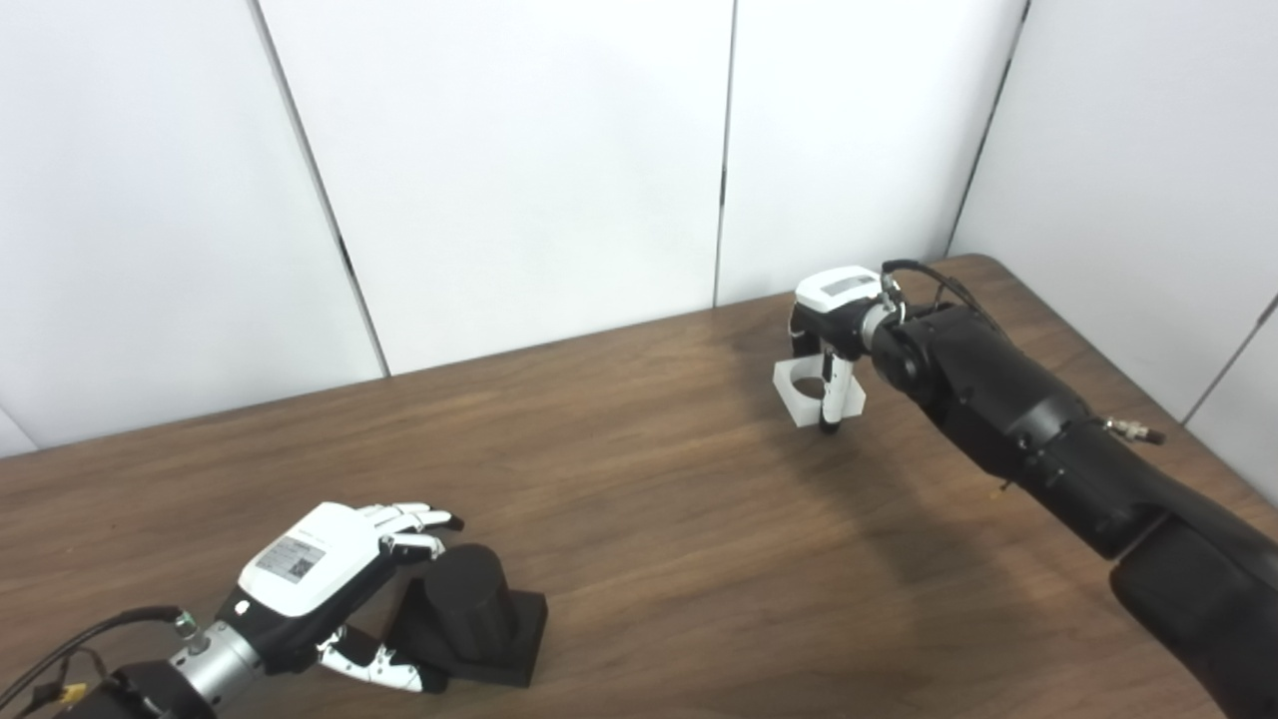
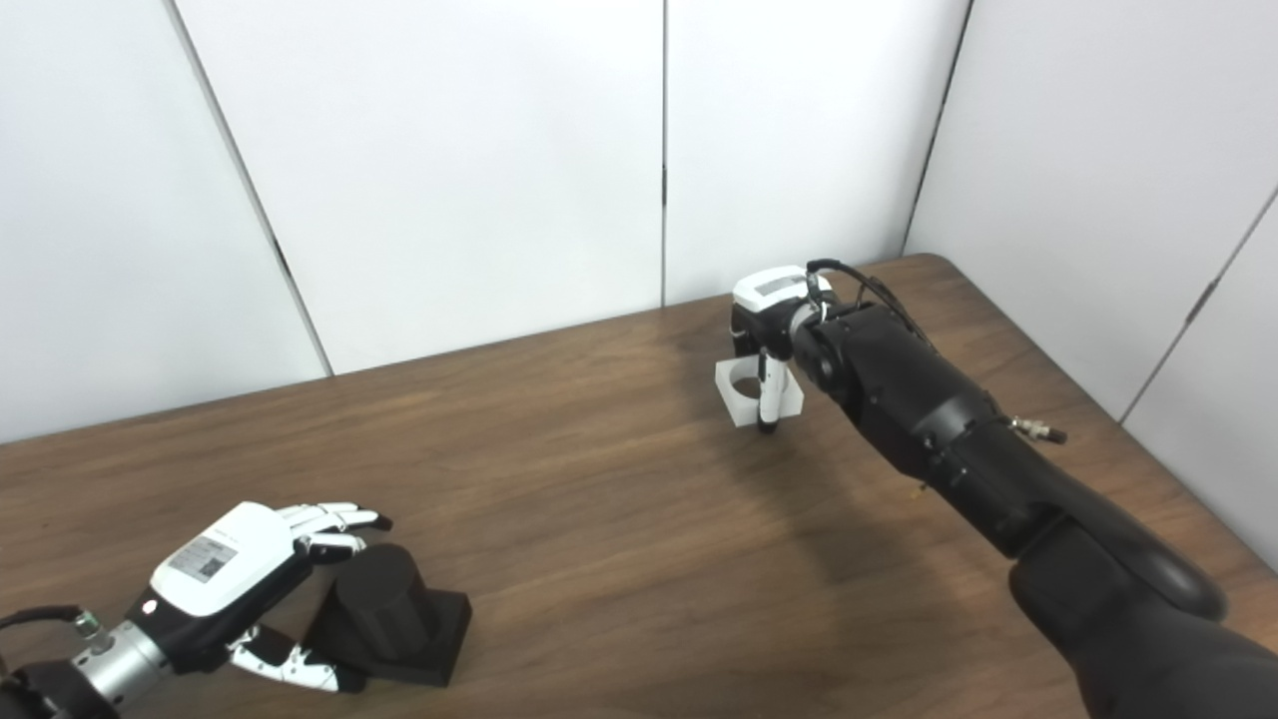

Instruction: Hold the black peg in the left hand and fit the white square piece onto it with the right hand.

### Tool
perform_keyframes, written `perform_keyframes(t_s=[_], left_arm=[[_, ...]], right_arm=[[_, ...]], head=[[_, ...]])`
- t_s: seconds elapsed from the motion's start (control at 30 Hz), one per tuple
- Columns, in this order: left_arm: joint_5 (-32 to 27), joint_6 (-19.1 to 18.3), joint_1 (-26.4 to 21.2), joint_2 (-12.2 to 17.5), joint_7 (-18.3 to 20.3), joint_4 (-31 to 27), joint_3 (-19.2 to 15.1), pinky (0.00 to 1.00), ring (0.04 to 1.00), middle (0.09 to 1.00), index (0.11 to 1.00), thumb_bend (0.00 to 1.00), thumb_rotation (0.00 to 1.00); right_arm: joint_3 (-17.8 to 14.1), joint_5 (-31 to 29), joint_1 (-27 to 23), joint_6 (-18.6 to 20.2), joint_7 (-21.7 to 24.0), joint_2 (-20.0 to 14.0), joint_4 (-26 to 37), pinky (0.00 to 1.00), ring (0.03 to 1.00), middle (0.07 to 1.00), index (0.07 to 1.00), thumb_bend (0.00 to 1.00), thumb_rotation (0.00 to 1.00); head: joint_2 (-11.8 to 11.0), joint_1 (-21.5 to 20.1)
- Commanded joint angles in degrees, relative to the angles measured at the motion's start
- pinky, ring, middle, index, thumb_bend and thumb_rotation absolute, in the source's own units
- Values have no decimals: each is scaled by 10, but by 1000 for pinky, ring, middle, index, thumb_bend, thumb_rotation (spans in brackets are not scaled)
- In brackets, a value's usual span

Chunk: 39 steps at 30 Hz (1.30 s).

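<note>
The black peg (image 1: 471, 607), a thick cylinder on a square base, stands on the table at the front left. My left hand (image 1: 318, 571) is right beside it, open: the fingers (image 1: 414, 519) reach over the cylinder's top edge and the thumb lies low along the base. Neither is closed on the peg. At the far right, my right hand (image 1: 842, 312) comes down on the white square piece (image 1: 799, 385), which has a round hole. The thumb crosses the piece's front and the fingers are behind it, so the hand is shut on it, at or just above the tabletop.
The brown wooden table (image 1: 639, 499) ends at white wall panels at the back and on the right. My right forearm (image 1: 1008, 409) stretches across the table's right side. A wide bare stretch of wood lies between the two hands.
</note>
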State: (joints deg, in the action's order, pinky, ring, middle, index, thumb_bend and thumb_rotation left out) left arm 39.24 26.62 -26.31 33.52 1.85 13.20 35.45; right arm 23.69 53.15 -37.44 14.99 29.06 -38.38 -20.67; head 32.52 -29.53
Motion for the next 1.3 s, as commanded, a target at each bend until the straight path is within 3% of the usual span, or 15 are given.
perform_keyframes(t_s=[0.0,0.27,0.53,0.77,0.93,1.13,1.27], left_arm=[[27,2,16,23,38,10,12,771,857,853,488,524,63],[20,1,20,18,62,0,-6,791,867,859,489,524,65],[12,-1,24,5,77,-5,-23,796,871,854,488,524,62],[29,-9,27,-7,88,-9,-32,807,881,862,488,525,63],[34,-12,26,-19,89,-7,-31,821,893,873,489,524,65],[48,-22,24,-36,86,-6,-30,837,913,889,489,524,68],[60,-34,20,-46,92,-11,-27,844,926,902,490,523,72]], right_arm=[[-16,-4,-11,-8,-21,-24,9,746,771,726,480,522,135],[-47,-42,-2,-49,-58,-22,37,869,867,778,480,522,133],[-72,-101,-1,-59,-36,-14,101,761,818,750,478,520,130],[-67,-107,0,-68,-23,-13,158,812,829,759,480,521,130],[-69,-119,-2,-73,2,-15,197,832,847,770,480,522,130],[-73,-144,-3,-103,24,-23,238,793,834,761,480,522,131],[-76,-161,-4,-102,53,-26,274,768,828,762,480,522,130]], head=[[1,0],[6,6],[17,45],[25,76],[38,131],[56,194],[64,225]])
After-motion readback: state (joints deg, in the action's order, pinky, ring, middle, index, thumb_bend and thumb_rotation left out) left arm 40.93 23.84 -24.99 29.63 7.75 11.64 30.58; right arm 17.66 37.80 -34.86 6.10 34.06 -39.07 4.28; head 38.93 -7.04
